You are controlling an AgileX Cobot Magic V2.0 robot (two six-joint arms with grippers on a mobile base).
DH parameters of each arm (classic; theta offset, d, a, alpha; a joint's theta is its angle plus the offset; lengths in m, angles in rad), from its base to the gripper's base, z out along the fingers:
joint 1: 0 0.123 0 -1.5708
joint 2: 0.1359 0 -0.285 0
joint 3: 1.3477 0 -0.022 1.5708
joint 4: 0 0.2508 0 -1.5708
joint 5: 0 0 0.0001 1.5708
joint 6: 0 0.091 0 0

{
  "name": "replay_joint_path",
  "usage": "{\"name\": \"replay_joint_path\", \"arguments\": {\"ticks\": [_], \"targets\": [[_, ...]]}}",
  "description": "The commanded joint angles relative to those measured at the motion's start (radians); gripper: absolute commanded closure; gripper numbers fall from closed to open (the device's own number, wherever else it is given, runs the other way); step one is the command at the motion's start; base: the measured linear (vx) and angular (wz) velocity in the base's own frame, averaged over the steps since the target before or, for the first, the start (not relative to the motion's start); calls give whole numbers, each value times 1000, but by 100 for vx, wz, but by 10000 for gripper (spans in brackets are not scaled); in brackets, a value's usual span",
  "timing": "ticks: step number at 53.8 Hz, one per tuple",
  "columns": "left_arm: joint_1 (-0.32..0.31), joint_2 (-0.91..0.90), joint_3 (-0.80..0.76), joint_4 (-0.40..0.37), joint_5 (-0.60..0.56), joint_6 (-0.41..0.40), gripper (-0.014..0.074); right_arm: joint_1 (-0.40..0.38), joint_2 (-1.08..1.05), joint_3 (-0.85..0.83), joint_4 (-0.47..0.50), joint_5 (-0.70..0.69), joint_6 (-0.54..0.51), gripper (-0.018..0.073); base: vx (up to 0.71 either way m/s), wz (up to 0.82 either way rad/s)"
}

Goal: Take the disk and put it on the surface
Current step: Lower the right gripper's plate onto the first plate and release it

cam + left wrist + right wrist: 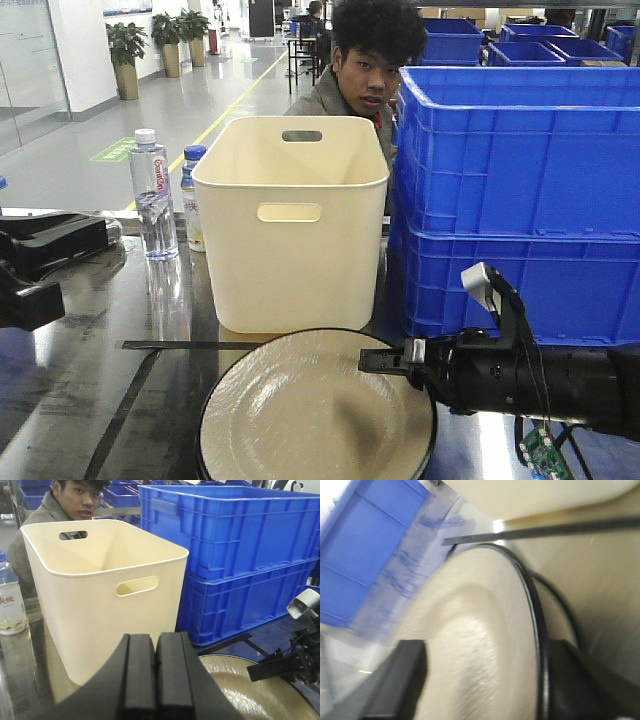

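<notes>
The disk (pixel 300 420) is a cream plate with a black rim, tilted up at the back on the dark, shiny tabletop (pixel 70 390) near its front edge. It also shows in the left wrist view (pixel 250 690) and, blurred, in the right wrist view (pixel 485 630). My right gripper (pixel 395 360) is at the disk's right edge and open (pixel 487 680). One finger (pixel 400 680) hangs over the cream face and the other sits beyond the black rim. My left gripper (pixel 70 240) hovers at the table's left side, its pads pressed together (pixel 156 645) with nothing between them.
A cream bin (pixel 290 230) with handle slots stands just behind the disk. Stacked blue crates (pixel 520 200) wall off the right. Two water bottles (pixel 152 195) stand left of the bin. A person (pixel 365 60) sits behind. A black tape line (pixel 170 345) crosses the tabletop.
</notes>
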Motion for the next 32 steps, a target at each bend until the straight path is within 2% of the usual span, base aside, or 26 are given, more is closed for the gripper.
{"name": "replay_joint_path", "arguments": {"ticks": [1, 6, 10, 11, 12, 13, 15, 16, 17, 18, 19, 20, 21, 22, 24, 25, 26, 27, 29, 30, 31, 32], "targets": [[-1, -15, -29, -38, -17, -10, 603, -5, -65, -39, 64, -60, -217, -69, 0, 0], [-1, -15, -28, -34, -19, -17, 603, -5, -104, -59, 13, -196, -405, -78, 0, 0], [-1, -15, -28, -34, -19, -17, 603, -5, -139, -70, -33, -307, -482, -64, 0, 0], [-1, -15, -28, 47, -19, -17, 603, -5, -157, -72, -53, -354, -495, -53, 0, 0], [-1, -15, -28, 97, -19, -17, 603, -5, -168, -73, -64, -377, -500, -47, 0, 0], [-1, -15, -28, 129, -33, -116, 603, -5, -184, -73, -76, -412, -502, -35, 0, 0], [-1, -15, -28, 151, -33, -116, 603, -5, -220, -72, -100, -477, -502, -10, 0, 0], [-1, -15, -28, 200, -33, -116, 603, -5, -234, -72, -106, -497, -500, 2, 0, 0], [-1, -15, -28, 251, -34, -203, 602, -5, -254, -69, -114, -523, -497, 23, 0, 0], [-1, -15, -28, 251, -34, -203, 602, -5, -274, -68, -119, -538, -495, 49, 0, 0], [-1, -15, -28, 330, -34, -268, 601, -5, -288, -66, -122, -558, -490, 69, 0, 0], [-1, -15, -28, 357, -34, -303, 602, -5, -310, -66, -125, -574, -485, 115, 0, 0], [-1, -15, -28, 357, -34, -303, 602, -5, -333, -65, -130, -586, -472, 157, 0, 0], [-1, -15, -28, 410, -34, -340, 601, -5, -356, -62, -136, -598, -457, 204, 0, 0], [-1, -15, -28, 410, -34, -340, 601, -5, -397, -54, -141, -612, -436, 291, 0, 0], [-1, -15, -28, 530, -34, -340, 601, -5, -423, -49, -141, -619, -425, 349, 0, 0], [-1, -15, -28, 530, -34, -340, 601, -5, -449, -41, -141, -623, -414, 407, 0, 0], [-1, -15, -28, 619, -18, -546, 601, -5, -475, -34, -142, -623, -409, 448, 0, 0], [-1, -15, -28, 619, -18, -546, 601, -5, -520, -12, -142, -623, -404, 567, 0, 0], [-1, -15, -28, 619, -18, -546, 601, -5, -538, -3, -142, -623, -402, 576, 0, 0], [-1, -15, -28, 755, -18, -546, 601, -5, -565, 12, -138, -623, -399, 575, 0, 0], [-1, -18, -28, 788, 3, -698, 599, -5, -583, 22, -138, -623, -396, 574, 0, 0]]}}
